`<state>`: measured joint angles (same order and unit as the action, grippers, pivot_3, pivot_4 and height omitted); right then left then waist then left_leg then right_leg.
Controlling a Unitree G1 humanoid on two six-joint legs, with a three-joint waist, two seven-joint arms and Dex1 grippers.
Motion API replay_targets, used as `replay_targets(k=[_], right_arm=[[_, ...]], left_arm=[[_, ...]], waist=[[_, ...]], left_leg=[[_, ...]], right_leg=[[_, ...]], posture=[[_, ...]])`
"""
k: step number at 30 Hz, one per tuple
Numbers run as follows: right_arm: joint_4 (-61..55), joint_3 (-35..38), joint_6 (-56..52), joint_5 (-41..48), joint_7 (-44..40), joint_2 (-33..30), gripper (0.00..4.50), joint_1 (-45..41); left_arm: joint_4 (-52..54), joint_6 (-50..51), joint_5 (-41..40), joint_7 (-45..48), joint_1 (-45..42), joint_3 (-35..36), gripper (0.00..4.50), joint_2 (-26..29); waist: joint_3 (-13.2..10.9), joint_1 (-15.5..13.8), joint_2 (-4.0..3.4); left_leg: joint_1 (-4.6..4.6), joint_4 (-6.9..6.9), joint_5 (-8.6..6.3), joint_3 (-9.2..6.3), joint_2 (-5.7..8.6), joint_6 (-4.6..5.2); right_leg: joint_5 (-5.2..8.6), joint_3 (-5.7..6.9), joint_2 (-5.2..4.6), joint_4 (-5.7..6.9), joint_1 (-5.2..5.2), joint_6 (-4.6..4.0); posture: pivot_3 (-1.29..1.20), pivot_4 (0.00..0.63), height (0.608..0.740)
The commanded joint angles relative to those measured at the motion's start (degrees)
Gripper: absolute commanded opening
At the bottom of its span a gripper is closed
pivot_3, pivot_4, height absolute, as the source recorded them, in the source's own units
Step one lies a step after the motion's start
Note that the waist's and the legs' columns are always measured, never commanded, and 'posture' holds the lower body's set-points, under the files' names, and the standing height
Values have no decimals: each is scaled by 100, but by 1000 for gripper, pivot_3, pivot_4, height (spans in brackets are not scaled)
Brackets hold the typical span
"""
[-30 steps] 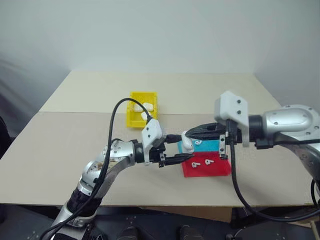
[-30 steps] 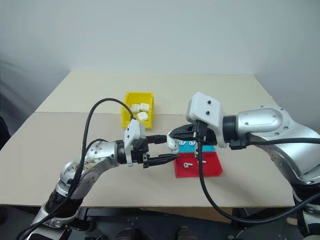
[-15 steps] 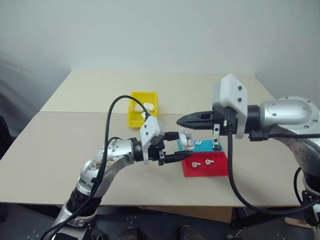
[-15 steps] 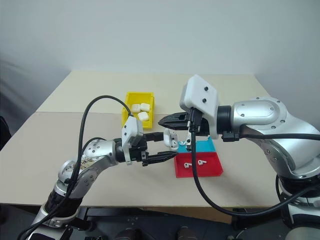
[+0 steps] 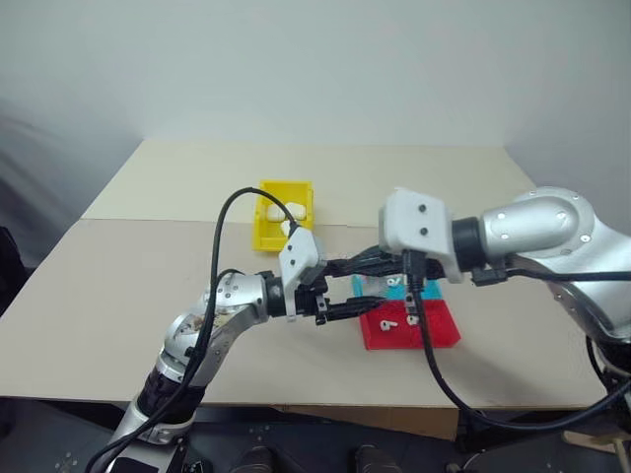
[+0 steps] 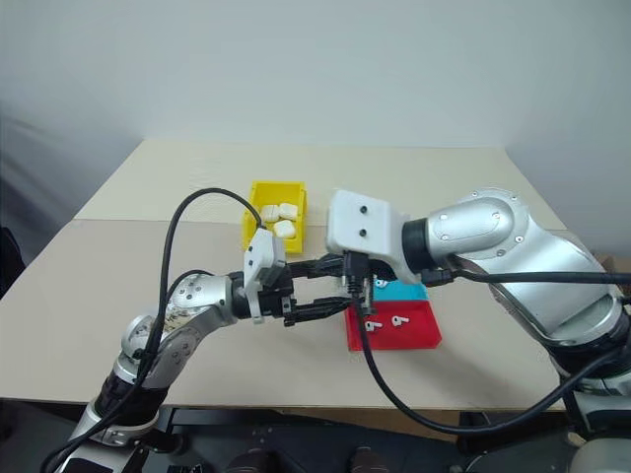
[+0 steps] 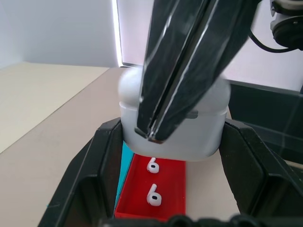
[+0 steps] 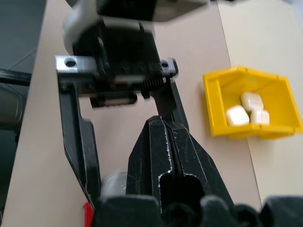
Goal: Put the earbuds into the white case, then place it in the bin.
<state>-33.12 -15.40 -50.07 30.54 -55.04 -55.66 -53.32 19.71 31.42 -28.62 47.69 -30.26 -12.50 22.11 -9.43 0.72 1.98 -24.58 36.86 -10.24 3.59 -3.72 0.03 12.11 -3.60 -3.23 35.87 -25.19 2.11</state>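
The white case (image 7: 170,125) sits between the two black fingers of my left gripper (image 5: 370,289), which is shut on it above the table by the tray. Its lid looks closed. My right gripper (image 7: 147,135) is shut, and its joined fingers lie slanting across the top and front of the case. Two earbuds (image 5: 386,321) (image 5: 409,316) lie on the red part of the tray (image 5: 439,333), and a third white piece (image 5: 394,283) lies on the blue part. The yellow bin (image 5: 268,229) stands farther back to the left, with several white cases (image 5: 293,209) in it.
The blue-and-red tray lies just right of the left gripper, near the table's front edge. Black cables hang from both wrists over the table. Bare tabletop stretches to the left and behind the bin.
My right gripper, raised above the case half a second ago, has swung left and down onto it, and its wrist has rolled. The left gripper has held still with the case.
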Motion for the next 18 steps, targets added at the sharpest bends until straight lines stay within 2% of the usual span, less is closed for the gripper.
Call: replay_targets(k=[1, 4, 10, 13, 18], right_arm=[[-61, 432, 41, 8, -124, -171, 34, 73], [-7, 817, -135, 184, 95, 5, 34, 173], [278, 2374, -989, 1196, 1196, 965, 34, 195], [119, 3191, -1338, 1760, 1590, 1135, 34, 686], [-280, 3584, -1723, 2051, 2255, 1207, 34, 1851]], left_arm=[[256, -82, -100, -82, -56, 177, 2755, -66], [233, -112, -98, -148, -71, 225, 2755, -102], [174, -151, -63, -704, -41, 475, 2755, -399], [32, -67, -5, -1446, -144, 848, 2755, -712], [-807, 144, 488, -3059, -687, 1529, 2755, -1102]], waist=[[0, 9, 0], [0, 17, 0], [0, 9, 0], [0, -37, 1], [0, -40, 1]], left_leg=[[0, 0, 0, 0, -1, 0], [5, 0, 0, -2, -2, 0], [20, 1, 1, -4, -2, 0], [18, 2, 1, -7, -1, 0], [16, 3, 1, -7, 3, 1]], right_leg=[[0, 0, 1, 0, 0, 0], [0, 0, 3, 3, 1, 0], [-2, -4, 6, 17, 10, 1], [-19, 3, 4, 11, 18, 19], [-26, 3, 0, 2, 23, 29]], posture=[[0, 150, 740], [0, 150, 740], [0, 150, 740], [0, 150, 740], [0, 150, 740]])
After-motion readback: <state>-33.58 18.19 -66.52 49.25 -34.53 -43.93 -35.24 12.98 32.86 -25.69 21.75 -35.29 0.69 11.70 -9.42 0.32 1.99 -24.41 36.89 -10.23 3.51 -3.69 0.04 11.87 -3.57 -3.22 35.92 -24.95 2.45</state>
